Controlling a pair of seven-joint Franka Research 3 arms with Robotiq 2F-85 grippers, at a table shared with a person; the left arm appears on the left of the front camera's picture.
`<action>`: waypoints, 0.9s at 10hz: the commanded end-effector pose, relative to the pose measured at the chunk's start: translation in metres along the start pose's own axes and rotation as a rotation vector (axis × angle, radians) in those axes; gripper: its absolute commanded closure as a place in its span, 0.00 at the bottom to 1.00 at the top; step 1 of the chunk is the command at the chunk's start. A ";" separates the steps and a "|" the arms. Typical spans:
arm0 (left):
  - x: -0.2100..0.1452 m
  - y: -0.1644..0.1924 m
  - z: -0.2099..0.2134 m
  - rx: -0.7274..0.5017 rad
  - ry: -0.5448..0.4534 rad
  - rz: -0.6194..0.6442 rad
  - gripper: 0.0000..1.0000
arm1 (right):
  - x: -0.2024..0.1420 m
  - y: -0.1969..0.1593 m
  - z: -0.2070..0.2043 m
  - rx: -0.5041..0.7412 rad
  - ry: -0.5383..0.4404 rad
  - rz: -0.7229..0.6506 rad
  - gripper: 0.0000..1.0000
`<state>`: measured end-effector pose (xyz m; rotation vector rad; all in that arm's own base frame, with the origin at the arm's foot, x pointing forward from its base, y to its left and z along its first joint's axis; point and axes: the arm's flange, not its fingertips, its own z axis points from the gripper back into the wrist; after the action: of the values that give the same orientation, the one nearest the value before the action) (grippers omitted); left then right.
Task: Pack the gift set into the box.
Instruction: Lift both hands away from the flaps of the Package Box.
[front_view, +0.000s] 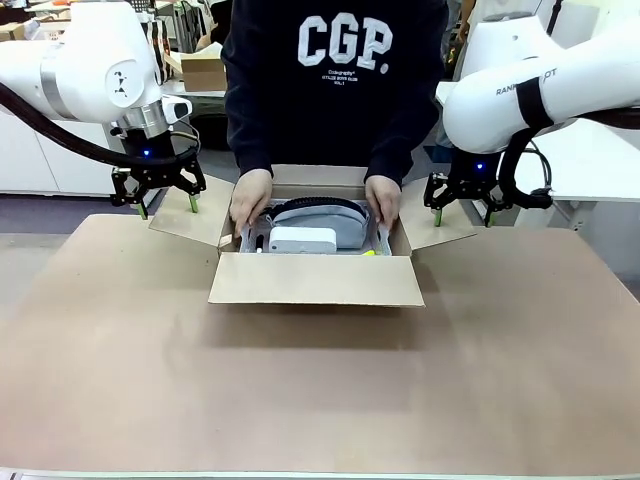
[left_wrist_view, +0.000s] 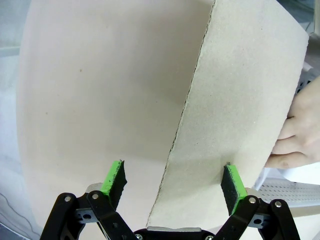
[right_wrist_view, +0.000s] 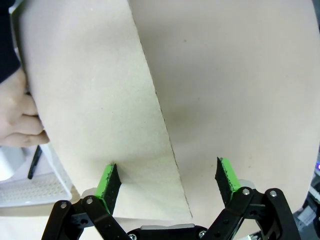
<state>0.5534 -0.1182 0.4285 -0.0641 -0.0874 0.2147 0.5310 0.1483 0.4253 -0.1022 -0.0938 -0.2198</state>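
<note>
The box (front_view: 315, 281) sits open mid-table with its flaps spread. Inside lies the gift set (front_view: 305, 238): a white tray holding a grey pouch and a small white case. The person's two hands (front_view: 250, 203) grip the tray's ends. My left gripper (front_view: 165, 206) hangs open over the left side flap (left_wrist_view: 240, 100), whose edge runs between the fingers (left_wrist_view: 114, 177) of my left gripper (left_wrist_view: 173, 180). My right gripper (front_view: 462, 213) is open over the right side flap (right_wrist_view: 100, 125); that flap's edge passes between the pads of my right gripper (right_wrist_view: 168, 179). Neither gripper touches the cardboard.
A brown mat (front_view: 320, 390) covers the table around the box. The person's hand (left_wrist_view: 295, 135) and the tray's perforated rim (left_wrist_view: 287, 186) lie just past the left flap. A hand (right_wrist_view: 20, 125) and tray corner (right_wrist_view: 30, 187) lie past the right flap. Clutter stands behind the person.
</note>
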 end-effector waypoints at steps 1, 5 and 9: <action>-0.001 -0.001 0.002 0.020 -0.002 0.015 0.00 | 0.003 0.004 0.003 -0.019 -0.008 -0.016 0.00; -0.001 -0.001 0.002 0.020 -0.002 0.015 0.00 | 0.003 0.004 0.003 -0.019 -0.008 -0.016 0.00; -0.001 -0.001 0.002 0.020 -0.002 0.015 0.00 | 0.003 0.004 0.003 -0.019 -0.008 -0.016 0.00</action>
<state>0.5534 -0.1182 0.4285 -0.0641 -0.0874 0.2147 0.5310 0.1483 0.4253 -0.1022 -0.0938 -0.2198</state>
